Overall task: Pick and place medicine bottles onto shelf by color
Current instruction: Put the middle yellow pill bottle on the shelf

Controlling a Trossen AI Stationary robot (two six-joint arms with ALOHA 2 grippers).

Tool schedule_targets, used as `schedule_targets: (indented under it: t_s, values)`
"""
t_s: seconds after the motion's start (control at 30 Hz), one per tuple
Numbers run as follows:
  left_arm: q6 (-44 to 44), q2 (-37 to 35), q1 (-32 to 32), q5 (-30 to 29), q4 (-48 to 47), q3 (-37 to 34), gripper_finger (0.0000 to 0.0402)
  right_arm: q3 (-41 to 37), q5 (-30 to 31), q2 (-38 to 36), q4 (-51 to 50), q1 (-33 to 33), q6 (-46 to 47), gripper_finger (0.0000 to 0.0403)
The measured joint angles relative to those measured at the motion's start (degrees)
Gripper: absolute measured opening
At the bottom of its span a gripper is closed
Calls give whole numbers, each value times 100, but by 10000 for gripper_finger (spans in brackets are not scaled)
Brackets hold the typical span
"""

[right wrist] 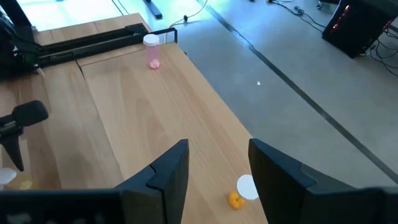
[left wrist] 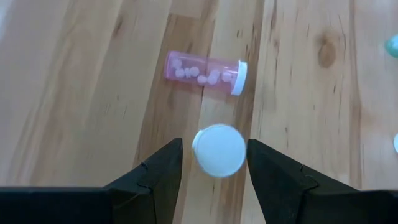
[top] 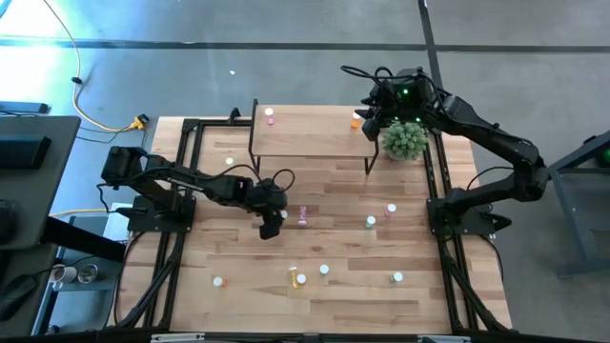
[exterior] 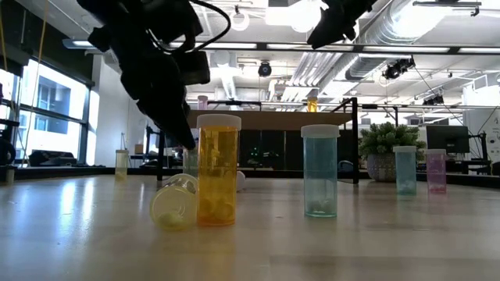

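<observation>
This is a robotics lab or test bay in an open industrial-style office. The light-wood tabletop sits on a black metal frame on a bare grey concrete floor marked with dark lines. A yellow cable runs across the floor at about ten o'clock from the table. In the low view, exposed silver ventilation ducts and hanging round lamps fill the ceiling, tall windows stand at nine o'clock, and dark computer monitors stand at three o'clock.
</observation>
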Motion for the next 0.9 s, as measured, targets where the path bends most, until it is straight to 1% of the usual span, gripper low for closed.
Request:
schedule_targets:
  t_s: [0.23,0.47,0.7,0.9]
  values:
    - [1,150,0,1,62,-2,170,0,0,1,2,0,1,158]
    - [202,147,0,-1,80,-2,170,0,1,1,2,0,4,158]
    - [212,145,-1,1,77,-2,170,0,2,0,2,0,28,158]
    - [325,145,-2,1,77,-2,147,0,2,1,1,0,129,158]
